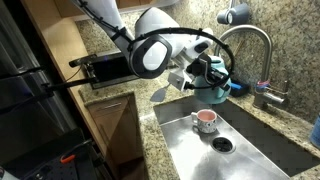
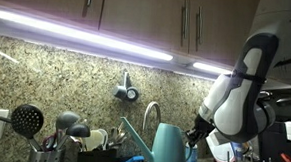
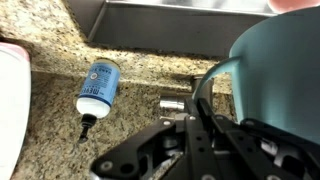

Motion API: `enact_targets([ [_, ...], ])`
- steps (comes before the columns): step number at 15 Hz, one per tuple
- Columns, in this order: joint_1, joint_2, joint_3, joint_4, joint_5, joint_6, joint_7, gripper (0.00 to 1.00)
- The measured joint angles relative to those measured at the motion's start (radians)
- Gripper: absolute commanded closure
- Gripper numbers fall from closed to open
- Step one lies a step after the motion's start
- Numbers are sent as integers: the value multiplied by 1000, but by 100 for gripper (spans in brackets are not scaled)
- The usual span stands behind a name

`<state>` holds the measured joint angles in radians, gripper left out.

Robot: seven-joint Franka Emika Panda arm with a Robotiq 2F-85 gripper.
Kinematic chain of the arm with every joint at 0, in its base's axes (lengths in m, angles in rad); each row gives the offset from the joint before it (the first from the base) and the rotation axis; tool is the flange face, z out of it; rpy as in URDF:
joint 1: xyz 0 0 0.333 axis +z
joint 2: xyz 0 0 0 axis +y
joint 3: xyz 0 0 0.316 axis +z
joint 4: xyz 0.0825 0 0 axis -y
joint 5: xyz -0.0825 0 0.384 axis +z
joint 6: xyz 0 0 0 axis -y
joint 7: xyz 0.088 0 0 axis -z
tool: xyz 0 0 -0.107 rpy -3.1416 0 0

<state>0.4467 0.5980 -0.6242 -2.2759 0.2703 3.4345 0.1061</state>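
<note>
A teal watering can (image 3: 272,72) fills the right of the wrist view, and its thin handle (image 3: 203,84) runs down between my black fingers. My gripper (image 3: 190,108) is shut on that handle. In both exterior views the can (image 1: 221,84) (image 2: 168,147) hangs from the gripper (image 1: 207,76) (image 2: 194,135) above the granite counter beside the sink, with its spout pointing up and away. A pink and white cup (image 1: 204,120) stands in the steel sink (image 1: 250,150) below and in front of the can.
A white bottle with a blue label (image 3: 98,86) stands on the counter (image 3: 140,110), a short metal cylinder (image 3: 172,102) beside it. A white object (image 3: 10,95) sits at the left edge. The curved faucet (image 1: 252,38) rises behind the sink. Utensils (image 2: 63,127) stand by the wall.
</note>
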Motion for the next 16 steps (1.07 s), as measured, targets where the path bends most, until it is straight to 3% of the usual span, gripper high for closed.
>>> enact_targets([
  [15, -14, 0, 10, 0, 0, -2, 0, 93],
  [16, -14, 0, 10, 0, 0, -2, 0, 98],
])
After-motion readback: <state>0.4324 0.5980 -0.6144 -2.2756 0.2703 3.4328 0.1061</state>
